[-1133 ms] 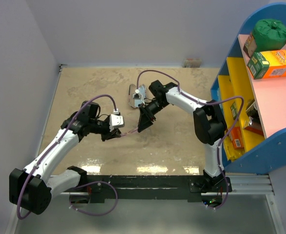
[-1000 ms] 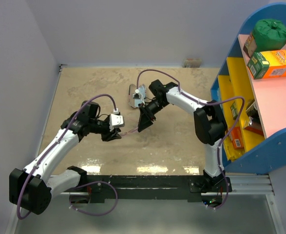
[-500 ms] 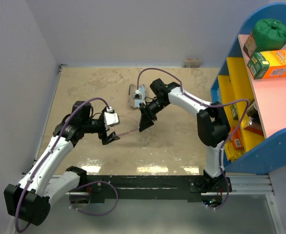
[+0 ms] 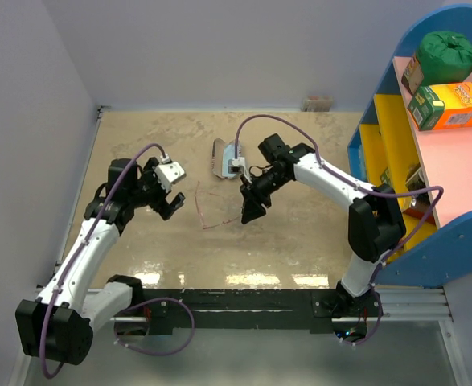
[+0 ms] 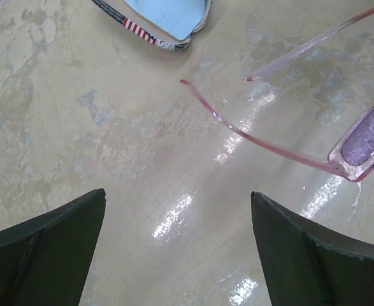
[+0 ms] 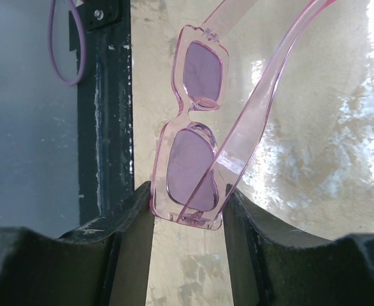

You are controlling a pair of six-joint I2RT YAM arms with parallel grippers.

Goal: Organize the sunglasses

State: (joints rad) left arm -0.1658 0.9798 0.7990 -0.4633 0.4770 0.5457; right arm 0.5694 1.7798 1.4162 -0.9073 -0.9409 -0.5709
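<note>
The sunglasses [image 6: 193,159] have a translucent pink frame and purple-tinted lenses. My right gripper [image 6: 187,191] is shut on one end of their front frame, with both arms unfolded and pointing away. In the top view the right gripper [image 4: 250,211] holds them well above the tabletop at the centre, and the thin pink arms [image 4: 219,224] reach left. My left gripper [image 4: 170,207] stands open to their left, touching nothing. In the left wrist view the left gripper [image 5: 177,197] is wide open over bare table, with a pink arm [image 5: 263,143] and one lens [image 5: 368,137] beyond it.
A flag-print case [image 4: 222,158] lies open behind the sunglasses, with a light blue cloth [image 5: 167,13] inside it. A blue and yellow shelf unit [image 4: 396,153] stands at the right, carrying a green bag [image 4: 449,52] and an orange box [image 4: 453,104]. Walls close off the left and back.
The left gripper opened, let go of the sunglasses' arm and drew back to the left. The right gripper shifted slightly right and nearer, still holding the sunglasses.
</note>
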